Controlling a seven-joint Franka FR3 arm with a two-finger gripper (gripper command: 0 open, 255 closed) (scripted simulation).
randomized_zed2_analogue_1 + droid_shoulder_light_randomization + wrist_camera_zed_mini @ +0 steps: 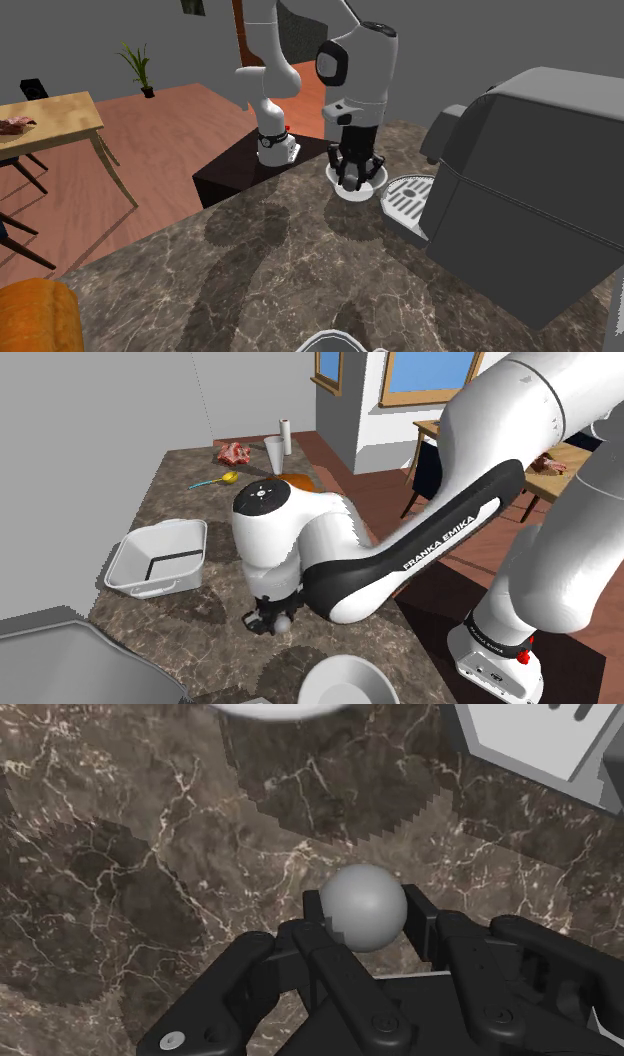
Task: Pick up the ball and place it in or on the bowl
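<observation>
A plain grey ball [363, 907] is clasped between my black gripper's [365, 916] two fingers, and the gripper is shut on it. In the shoulder view the gripper [270, 620] points down at the dark marble counter [200, 622], with the ball [284, 622] at its tips just above the surface. A white bowl [345, 682] stands on the counter a short way from the ball, towards the stand. Seen from the wrist, the bowl's rim [285, 709] lies ahead of the gripper. In the second exterior view the gripper [354, 178] shows in front of the bowl [376, 190].
A grey coffee machine [530, 180] with a round drip tray [410, 195] stands close beside the gripper. A white rectangular bin [155, 557] sits on the counter further off. A cup [274, 452], a yellow utensil [215, 480] and other small items crowd the counter's far end.
</observation>
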